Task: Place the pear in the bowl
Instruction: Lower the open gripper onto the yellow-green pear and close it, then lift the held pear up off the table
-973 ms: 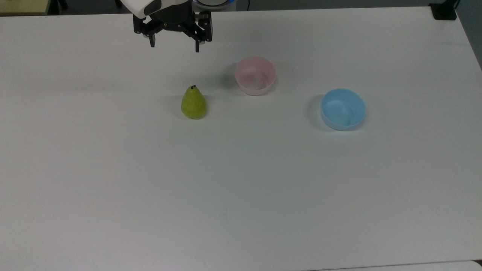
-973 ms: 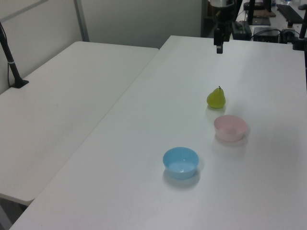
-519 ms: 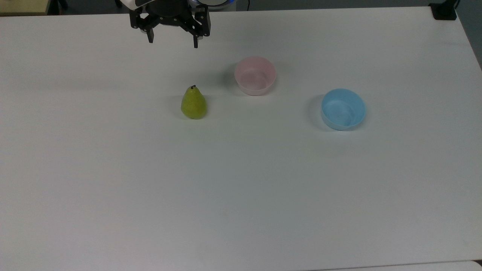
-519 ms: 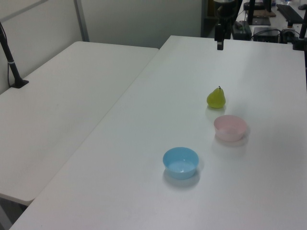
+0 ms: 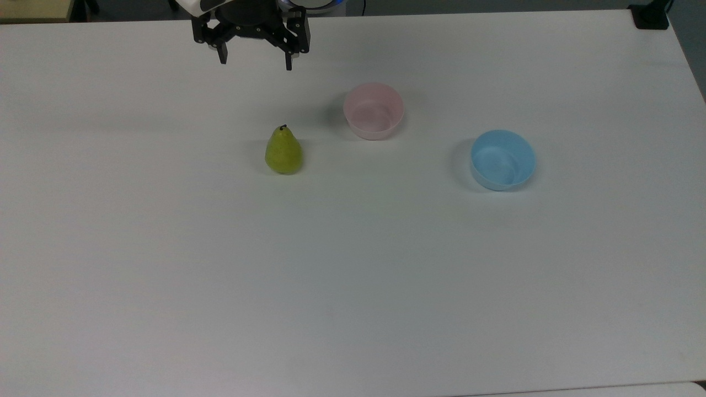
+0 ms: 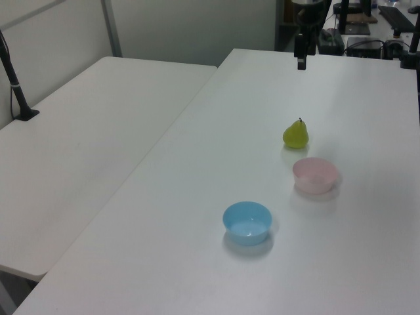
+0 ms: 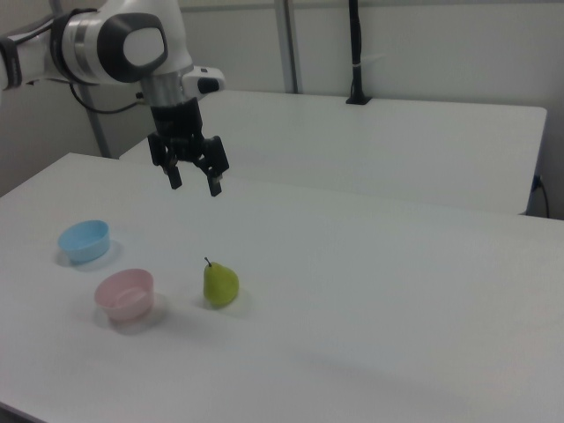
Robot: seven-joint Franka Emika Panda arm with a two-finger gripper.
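Well apart: pear (image 5: pixel 283 150) upright on table, spread fingers (image 5: pixel 222 56) above.

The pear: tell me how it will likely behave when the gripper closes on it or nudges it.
The pear stands upright on its broad base with its stem up, so a sideways nudge would probably topple and roll it. Its rounded, tapering sides may let fingers slip toward the narrow top. It looks rigid, not floppy.

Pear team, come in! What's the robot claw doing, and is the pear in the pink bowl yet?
Gripper open, empty, up above the table. Pear upright on the table, beside the pink bowl, not in it. Nothing between pear and bowl.
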